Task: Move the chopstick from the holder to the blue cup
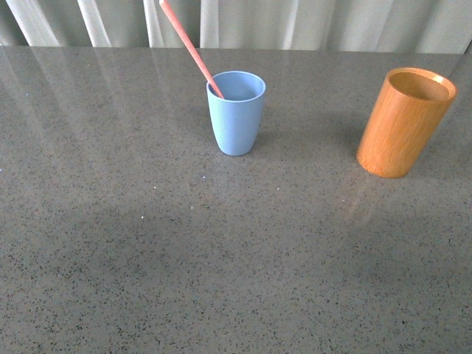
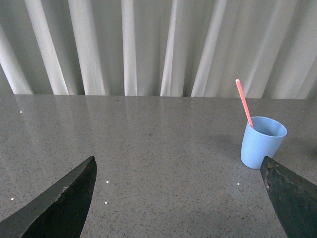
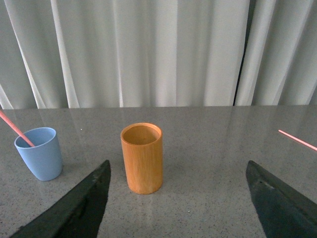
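The pink-red chopstick (image 1: 190, 49) stands slanted in the light-blue cup (image 1: 235, 118), leaning toward the far left. The orange-brown wooden holder (image 1: 402, 125) stands to the cup's right, and its inside looks empty. Neither arm shows in the front view. In the left wrist view my left gripper (image 2: 178, 166) is open and empty over bare table, with the blue cup (image 2: 261, 144) and the chopstick (image 2: 243, 103) ahead, near one finger. In the right wrist view my right gripper (image 3: 178, 166) is open and empty, with the holder (image 3: 142, 161) ahead of it and the blue cup (image 3: 40, 154) to the holder's left.
The grey speckled table (image 1: 221, 251) ends at a white curtain (image 1: 295, 22) along the far edge. In the right wrist view a thin pink-red stick (image 3: 297, 141) shows low over the table at the picture's edge, away from both cups.
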